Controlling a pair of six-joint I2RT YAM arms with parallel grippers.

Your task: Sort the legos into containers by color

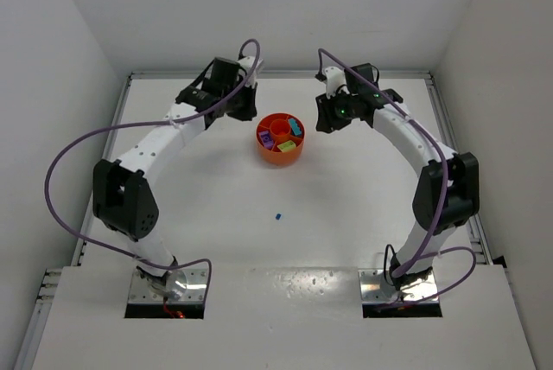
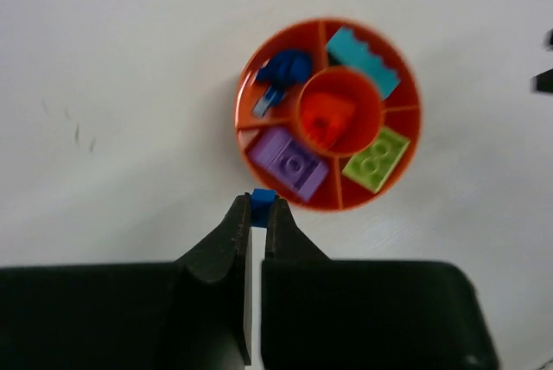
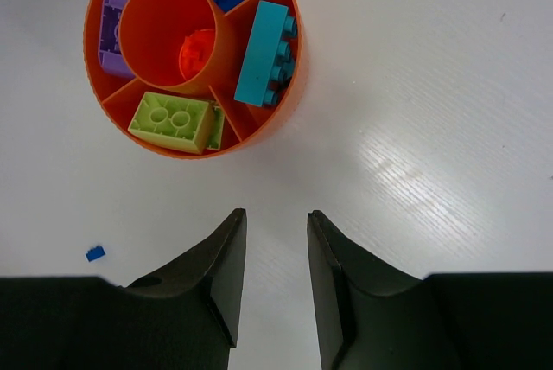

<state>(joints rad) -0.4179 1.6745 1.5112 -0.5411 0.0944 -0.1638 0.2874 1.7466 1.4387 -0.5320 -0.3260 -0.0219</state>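
Left end effector (image 2: 262, 211) is pinched nearly closed on a small blue brick (image 2: 263, 200), which peeks out square and glossy between the fingertips. In the left wrist view it sits just outside the rim of the orange bowl (image 2: 404, 85), next to the purple wedge.

The bowl stands mid-bench, between the two arms. It is round, with wedge compartments around a central cup (image 2: 370, 102). Going round the wedges: a purple brick (image 2: 289, 162) with its hollow underside up, a lime brick (image 2: 376, 158) with a smaller lime bit beside it, a long teal brick (image 2: 363, 60) showing a row of studs, and a jumble of blue pieces (image 2: 281, 72). An orange piece (image 2: 333, 115) lies down in the cup.

Right end effector (image 3: 276, 225) hangs beside the bowl with its jaws spread apart, holding nothing.

One loose blue brick (image 1: 279, 214), tiny, lies alone on the white bench (image 1: 363, 214), well short of the bowl on the near side.
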